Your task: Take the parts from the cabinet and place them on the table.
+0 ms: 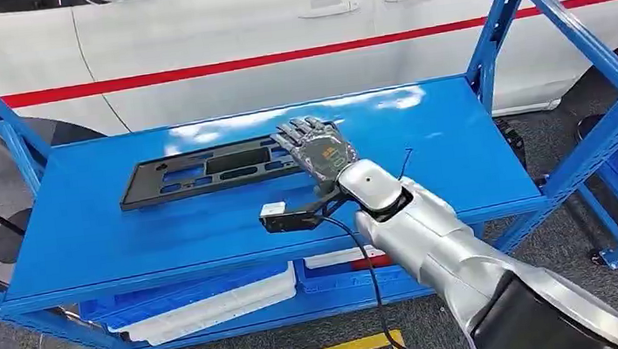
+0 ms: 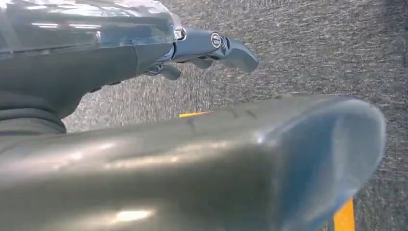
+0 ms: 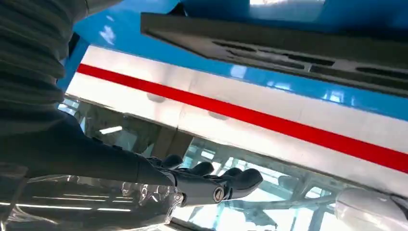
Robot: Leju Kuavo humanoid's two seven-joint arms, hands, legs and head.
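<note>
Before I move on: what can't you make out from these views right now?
- Head view: whether the right hand touches the black part; the hand covers that end.
- Right wrist view: the part is cut off by the edge.
- Left wrist view: the left hand over grey floor; its thumb blocks much.

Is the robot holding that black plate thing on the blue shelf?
No, neither hand holds anything. The right hand hovers open at the right end of the black panel, fingers spread. The left hand hangs over the floor.

Silver right arm [image 1: 436,243], black cable; dark right hand [image 1: 318,150], clear-covered back; grey fingers [image 3: 240,179]
</note>
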